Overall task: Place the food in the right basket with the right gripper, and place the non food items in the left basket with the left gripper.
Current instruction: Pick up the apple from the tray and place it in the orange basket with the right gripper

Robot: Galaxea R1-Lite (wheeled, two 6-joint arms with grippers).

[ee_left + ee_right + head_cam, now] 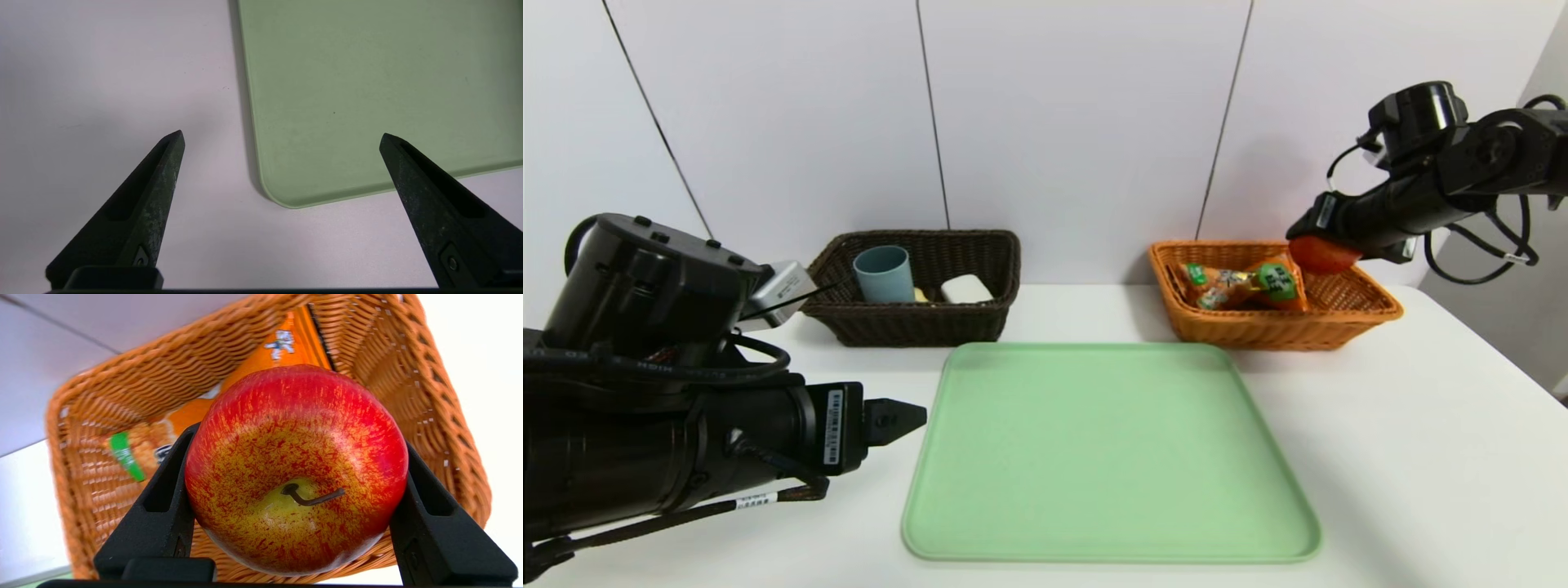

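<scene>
On the left, the left gripper (pixel 282 136) hangs low over the white tabletop (pixel 1405 457) beside the near left corner of the green tray (pixel 1107 453). Its arm carries white stickers with a barcode and small print too fine to read. The left wrist view shows what the head view cannot — its fingers (pixel 151 192) spread wide with nothing between them, one over bare tabletop, the other over the tray's corner.

Behind it, against the wall, stands the dark brown basket (pixel 915 322), holding a grey-blue cup (pixel 883 273), a white block (pixel 966 288) and a sliver of something yellow between them, too hidden to name.

The tray lies in the middle, between the two baskets and nearer the robot.

To the right sits the orange basket (pixel 1347 314) with an orange snack packet (pixel 1245 284) lying inside; its green labels bear writing too small to read.

Farthest right, the right gripper (pixel 296 473) hovers over the far right part of that basket, fingers (pixel 163 498) pinching a red-and-yellow apple (pixel 296 465) from both sides. From the head view only a red edge of the apple peeks out beneath the arm — the right wrist view shows it whole, stem towards the camera, with the packet and the wicker floor below it.
</scene>
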